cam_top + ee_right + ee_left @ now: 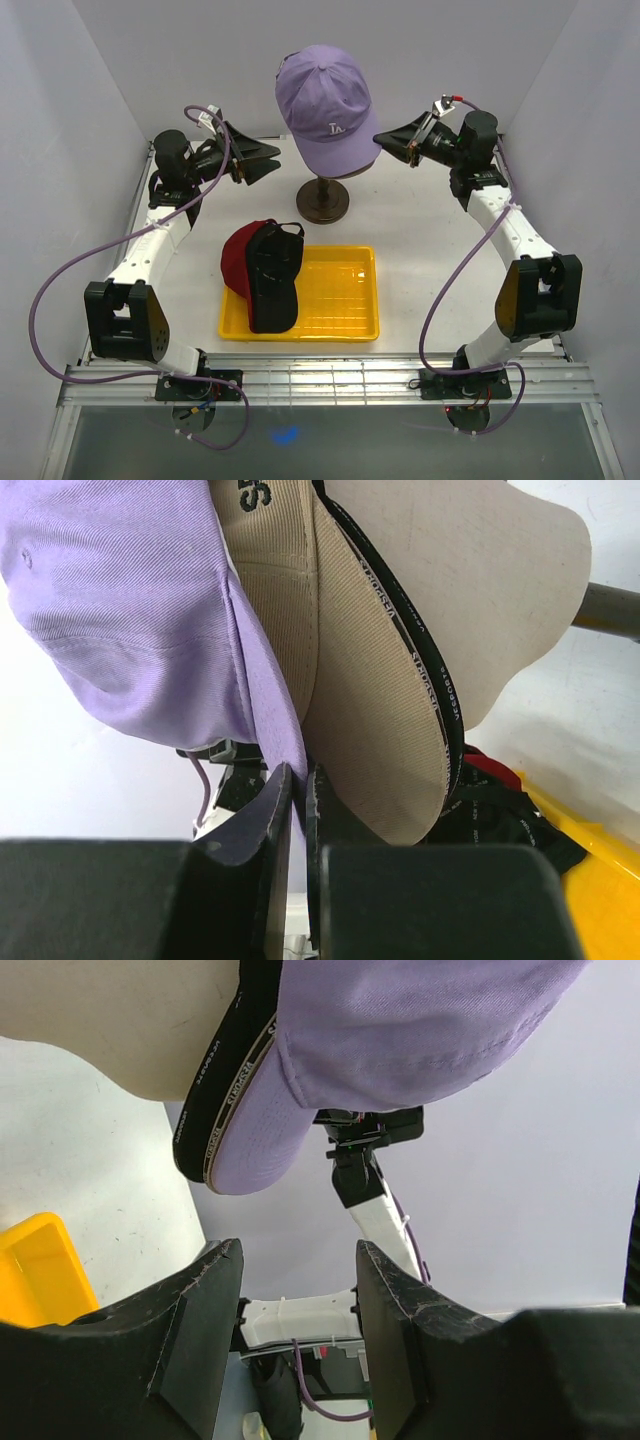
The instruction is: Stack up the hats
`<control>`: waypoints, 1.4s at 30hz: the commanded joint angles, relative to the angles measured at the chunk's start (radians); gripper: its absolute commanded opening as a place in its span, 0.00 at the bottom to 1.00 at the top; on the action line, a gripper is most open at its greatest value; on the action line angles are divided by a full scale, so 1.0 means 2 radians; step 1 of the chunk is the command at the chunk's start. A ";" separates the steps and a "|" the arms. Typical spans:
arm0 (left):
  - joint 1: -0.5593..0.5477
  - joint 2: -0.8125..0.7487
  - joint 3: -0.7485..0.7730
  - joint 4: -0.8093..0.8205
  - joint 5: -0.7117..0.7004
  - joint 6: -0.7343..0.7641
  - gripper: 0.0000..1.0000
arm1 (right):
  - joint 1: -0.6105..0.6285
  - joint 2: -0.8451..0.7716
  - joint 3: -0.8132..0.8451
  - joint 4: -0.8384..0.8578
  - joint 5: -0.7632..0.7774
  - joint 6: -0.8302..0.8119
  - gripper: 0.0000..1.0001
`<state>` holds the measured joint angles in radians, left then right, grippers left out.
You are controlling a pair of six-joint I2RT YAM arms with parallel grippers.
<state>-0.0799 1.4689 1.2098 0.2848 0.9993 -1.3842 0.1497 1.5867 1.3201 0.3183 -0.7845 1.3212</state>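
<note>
At left, my left end effector (268,160) hangs above the counter (420,240), fingers apart and holding nothing, just beside the mannequin head (470,580). Nearer the camera, a red hat (235,258) with a black inside lies on its side at the left end of the yellow tray (345,300). The head wears the tan hat (285,610) with the lavender hat (325,105) over it. At right, my right end effector (380,140) is pinched together on the lavender hat's brim.
</note>
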 commanded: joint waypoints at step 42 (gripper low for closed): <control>0.007 0.016 0.109 0.034 -0.004 0.008 0.63 | 0.003 0.128 0.286 -0.250 0.145 -0.188 0.55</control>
<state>-0.0673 1.4899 1.3705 0.3210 1.0061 -1.3830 0.1390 1.7802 1.8324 -0.1589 -0.5156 0.9871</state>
